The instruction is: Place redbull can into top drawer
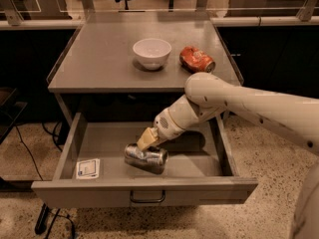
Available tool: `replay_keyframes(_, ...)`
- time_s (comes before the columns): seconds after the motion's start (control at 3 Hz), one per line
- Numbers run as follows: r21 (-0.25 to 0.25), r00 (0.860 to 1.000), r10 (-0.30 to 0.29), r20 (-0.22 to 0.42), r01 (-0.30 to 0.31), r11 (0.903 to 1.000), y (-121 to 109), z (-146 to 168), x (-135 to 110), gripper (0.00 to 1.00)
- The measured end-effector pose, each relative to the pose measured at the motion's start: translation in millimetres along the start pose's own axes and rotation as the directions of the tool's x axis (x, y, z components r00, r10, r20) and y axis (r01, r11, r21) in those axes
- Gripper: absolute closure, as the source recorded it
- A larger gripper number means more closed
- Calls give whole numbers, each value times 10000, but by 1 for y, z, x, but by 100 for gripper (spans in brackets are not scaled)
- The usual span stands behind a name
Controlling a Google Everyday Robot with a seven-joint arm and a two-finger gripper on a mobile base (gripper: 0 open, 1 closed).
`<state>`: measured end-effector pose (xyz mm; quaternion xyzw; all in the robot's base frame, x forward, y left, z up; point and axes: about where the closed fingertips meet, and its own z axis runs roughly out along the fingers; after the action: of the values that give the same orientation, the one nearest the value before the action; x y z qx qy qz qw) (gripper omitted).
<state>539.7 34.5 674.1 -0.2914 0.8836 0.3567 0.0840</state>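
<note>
The redbull can [147, 159], slim and shiny silver, lies on its side low inside the open top drawer [102, 141], left of the drawer's middle. My gripper [146, 142] reaches down into the drawer from the right and is shut on the can's upper side, its yellowish fingertips [147, 137] on the metal. I cannot tell whether the can rests on the drawer floor or hangs just above it. The white sticker [87, 168] lies on the floor at the front left. The dark handle [147, 198] is on the drawer front.
A white bowl [152, 53] and a dented orange-red can [197, 59] sit on the grey table top [99, 59] above the drawer. My white arm [249, 103] crosses the drawer's right side. Speckled floor surrounds the table.
</note>
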Motion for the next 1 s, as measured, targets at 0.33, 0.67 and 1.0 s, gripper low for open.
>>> replay_keyframes(0.33,63,9998,-179,105,178,9998,-5,0,-8,100)
replay_keyframes(0.67,77,9996,-162,251,160,9998,-10,1,-9,100)
replay_keyframes(1.0,90,9996,45,265,-48,9999,-13,4,1,100)
